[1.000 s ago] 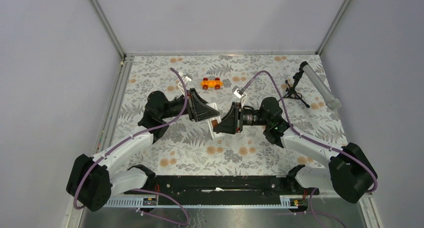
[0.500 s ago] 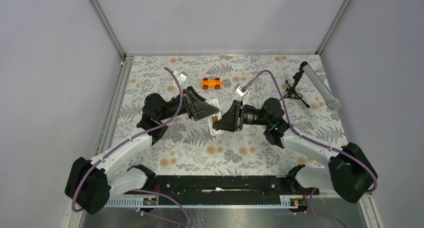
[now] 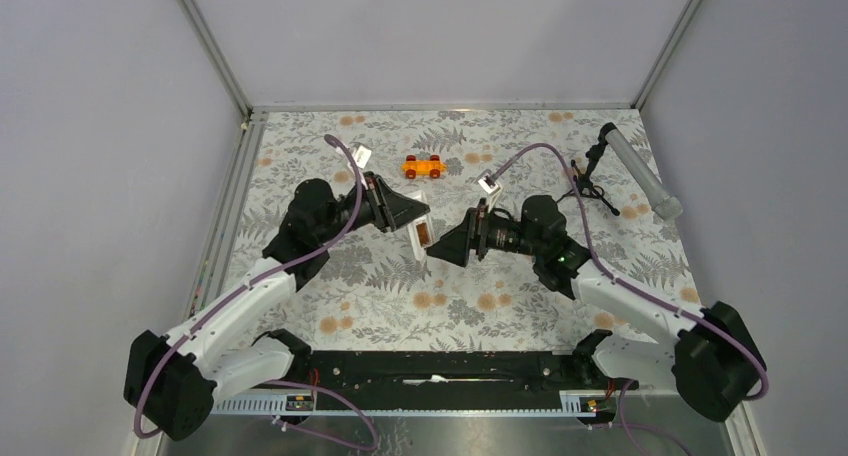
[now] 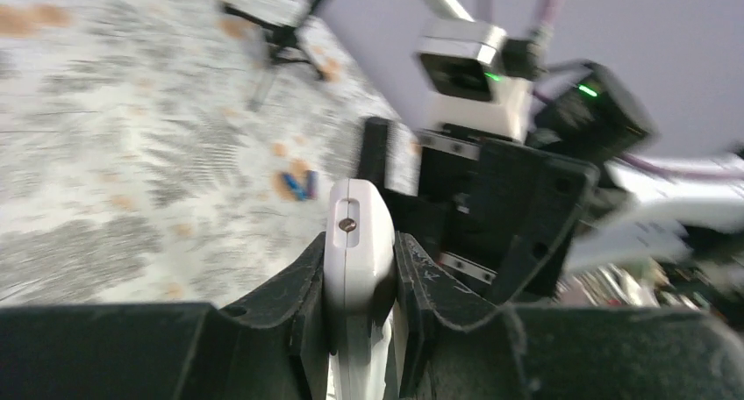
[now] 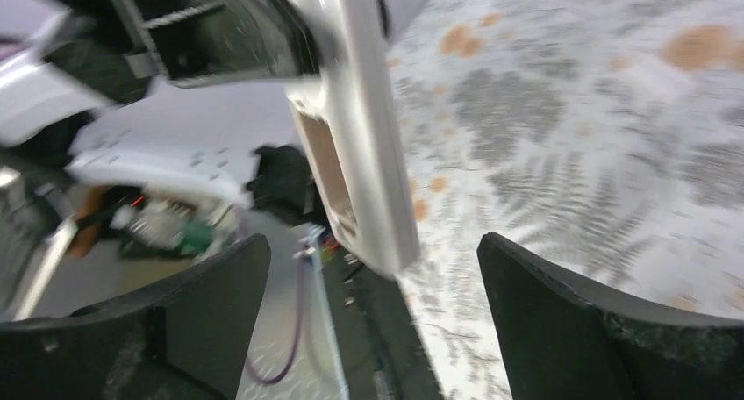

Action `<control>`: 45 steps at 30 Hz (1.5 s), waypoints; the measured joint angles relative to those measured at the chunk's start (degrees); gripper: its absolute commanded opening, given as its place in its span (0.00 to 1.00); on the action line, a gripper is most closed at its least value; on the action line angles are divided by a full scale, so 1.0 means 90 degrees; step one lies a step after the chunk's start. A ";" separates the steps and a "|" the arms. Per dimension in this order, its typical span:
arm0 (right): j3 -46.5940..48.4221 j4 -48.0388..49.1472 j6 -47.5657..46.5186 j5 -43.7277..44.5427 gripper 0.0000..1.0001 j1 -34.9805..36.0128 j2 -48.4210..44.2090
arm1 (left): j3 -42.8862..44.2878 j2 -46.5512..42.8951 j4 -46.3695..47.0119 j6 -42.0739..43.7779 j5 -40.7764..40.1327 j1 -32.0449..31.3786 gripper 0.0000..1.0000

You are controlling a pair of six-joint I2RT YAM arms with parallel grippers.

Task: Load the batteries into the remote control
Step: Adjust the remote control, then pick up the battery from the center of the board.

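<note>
The white remote control (image 3: 420,234) is held upright above the middle of the mat by my left gripper (image 3: 412,221), which is shut on it. In the left wrist view its rounded end (image 4: 355,242) is pinched between both black fingers. Its open battery bay (image 5: 329,167) faces my right gripper (image 3: 447,252), which stands wide open just to the right, its fingers (image 5: 211,303) either side of the remote's lower end without touching it. The batteries (image 4: 298,187), small and blue-purple, lie together on the mat beyond the remote; the top view does not show them.
An orange toy car (image 3: 423,166) sits on the mat behind the grippers. A grey tube (image 3: 640,171) on a black tripod (image 3: 590,183) stands at the back right. Metal rails and walls bound the floral mat (image 3: 380,296).
My right gripper has opened and let go of the remote. My left gripper has closed further on the remote, which now stands more upright.
</note>
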 measured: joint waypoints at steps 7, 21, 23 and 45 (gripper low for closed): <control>0.0862 -0.3536 -0.0670 0.3638 0.79 -0.0277 -0.0551 | 0.0440 -0.0641 -0.2276 0.1117 -0.2659 0.0019 0.00; 0.0826 -0.5931 -0.0908 0.6353 0.65 -0.1953 0.0690 | 0.0437 -0.0840 -0.2905 0.1404 -0.3504 0.0019 0.00; 0.0828 -0.5918 -0.0952 0.6292 0.65 -0.2033 0.0930 | 0.0437 -0.0835 -0.2902 0.1404 -0.3468 0.0019 0.00; 0.1343 -0.5950 -0.1248 0.6033 0.31 -0.2098 0.2475 | 0.0369 -0.0826 -0.2895 0.1406 -0.3320 0.0019 0.00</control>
